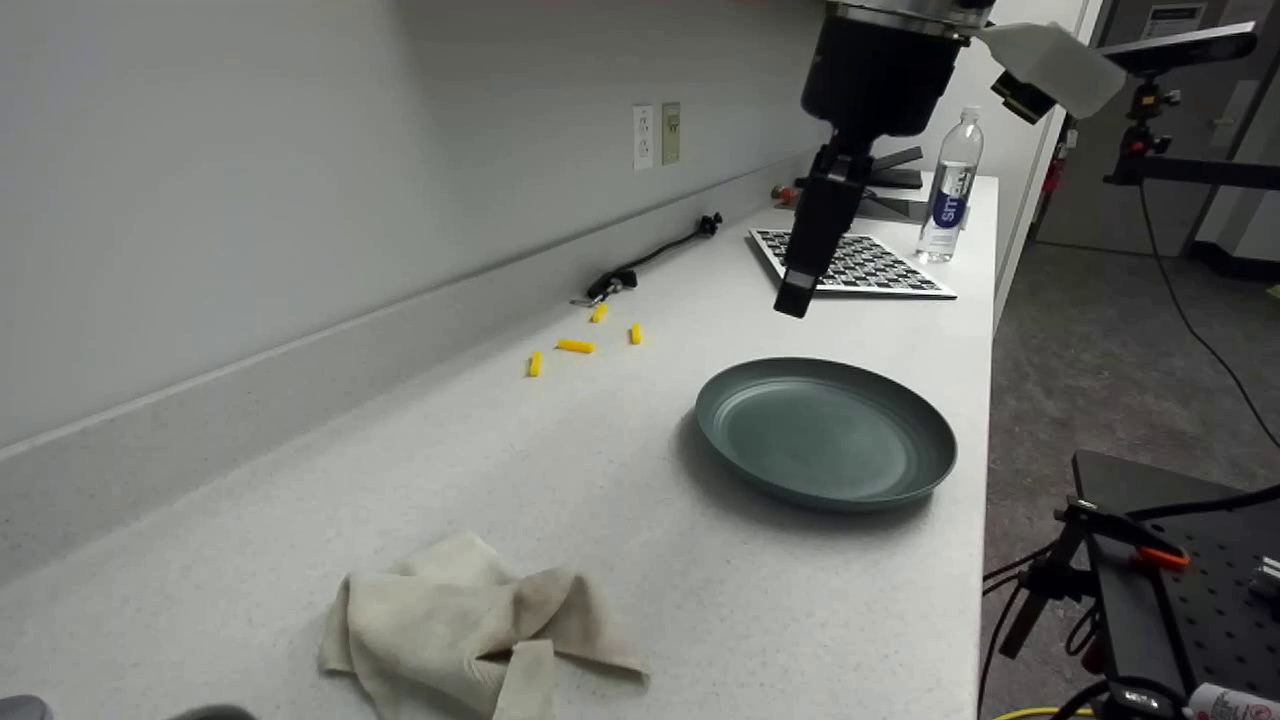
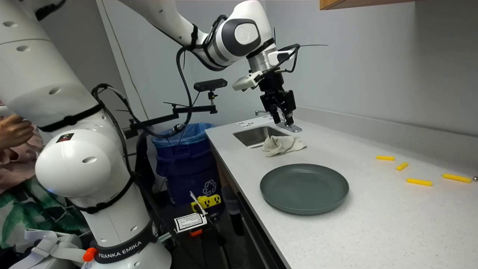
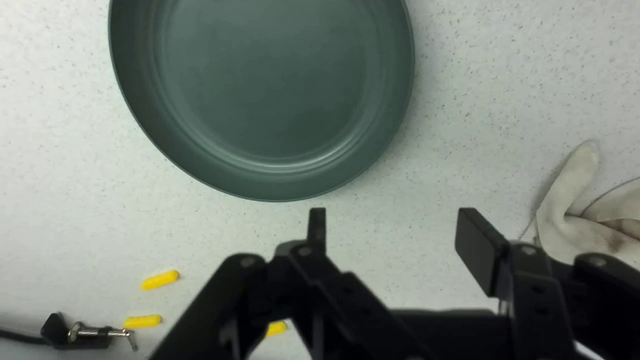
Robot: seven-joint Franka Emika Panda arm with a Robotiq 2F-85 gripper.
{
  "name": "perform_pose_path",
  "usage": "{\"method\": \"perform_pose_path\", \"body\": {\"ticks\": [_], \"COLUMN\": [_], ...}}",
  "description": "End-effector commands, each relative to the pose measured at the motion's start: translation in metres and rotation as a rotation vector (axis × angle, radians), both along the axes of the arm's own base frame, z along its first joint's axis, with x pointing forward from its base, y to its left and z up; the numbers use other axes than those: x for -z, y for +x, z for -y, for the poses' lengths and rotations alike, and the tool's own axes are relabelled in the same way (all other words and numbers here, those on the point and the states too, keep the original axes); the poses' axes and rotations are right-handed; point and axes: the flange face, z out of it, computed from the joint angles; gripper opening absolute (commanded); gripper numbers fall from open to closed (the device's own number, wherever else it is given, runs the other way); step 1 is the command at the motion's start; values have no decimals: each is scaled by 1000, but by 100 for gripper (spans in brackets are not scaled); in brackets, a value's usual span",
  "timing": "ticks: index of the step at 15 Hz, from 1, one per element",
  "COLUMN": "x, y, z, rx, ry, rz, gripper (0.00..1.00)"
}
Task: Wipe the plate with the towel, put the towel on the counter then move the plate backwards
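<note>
The green-grey round plate (image 1: pixel 825 430) lies flat on the white counter (image 1: pixel 520 470), with nothing on it. It also shows in an exterior view (image 2: pixel 304 188) and at the top of the wrist view (image 3: pixel 270 90). The crumpled beige towel (image 1: pixel 440 620) lies on the counter apart from the plate, near the sink in an exterior view (image 2: pixel 282 145). Part of it shows at the right edge of the wrist view (image 3: pixel 565 225). My gripper (image 3: pixel 390 220) is open and empty above the counter. In the wrist view its fingers appear below the plate's rim and left of the towel.
Several yellow pieces (image 2: pixel 419 182) lie near the wall. A black cable with a clamp (image 1: pixel 612 285) runs along the backsplash. A checkered board (image 1: pixel 870 265) and a water bottle (image 1: pixel 950 190) stand further along the counter. A sink (image 2: pixel 257 136) is beside the towel.
</note>
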Motion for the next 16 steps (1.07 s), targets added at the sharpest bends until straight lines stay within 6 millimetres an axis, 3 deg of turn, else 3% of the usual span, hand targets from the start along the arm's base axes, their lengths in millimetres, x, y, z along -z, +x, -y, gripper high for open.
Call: {"method": "perform_pose_path", "body": {"ticks": [1, 9, 10, 16], "x": [-19, -38, -27, -32], "y": [-2, -16, -4, -7], "z": [8, 21, 13, 17], "rx": [-4, 52, 31, 41], "ry": [-16, -29, -2, -6], "rz": [16, 46, 39, 41], "gripper": [99, 100, 100, 100]}}
